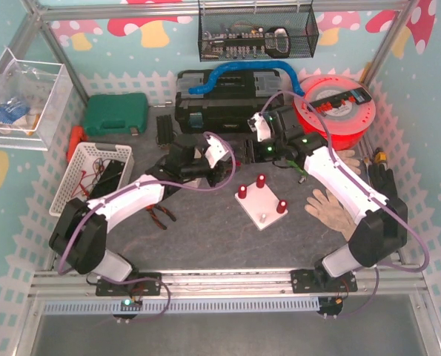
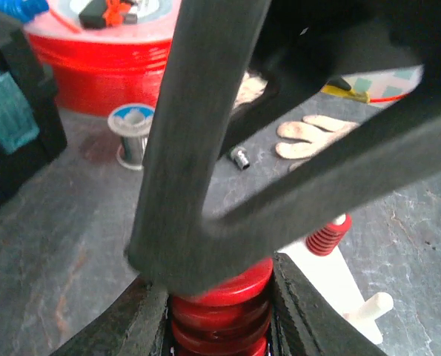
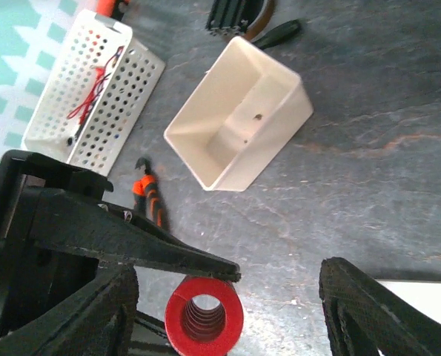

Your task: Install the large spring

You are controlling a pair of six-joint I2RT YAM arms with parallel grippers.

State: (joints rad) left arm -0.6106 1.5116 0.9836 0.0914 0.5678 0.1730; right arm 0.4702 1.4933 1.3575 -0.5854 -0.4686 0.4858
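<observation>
The large spring (image 3: 204, 317), a thick red coil, is held off the table by my left gripper (image 2: 220, 288), whose two pads press its sides. In the right wrist view I look into its open end. My right gripper (image 3: 231, 300) is open and straddles the spring, with a wide gap on its right side. One dark finger (image 2: 190, 133) of the right gripper crosses in front of the spring in the left wrist view. The white base plate (image 1: 264, 210) with red springs on its pegs lies just below both grippers (image 1: 221, 172) in the top view.
A white open bin (image 3: 235, 111), a perforated white basket (image 3: 94, 89) and orange-handled pliers (image 3: 150, 196) lie on the grey table. A red filament spool (image 2: 101, 59), solder reel (image 2: 131, 133), small socket (image 2: 240, 158) and gloves (image 1: 331, 204) sit to the right.
</observation>
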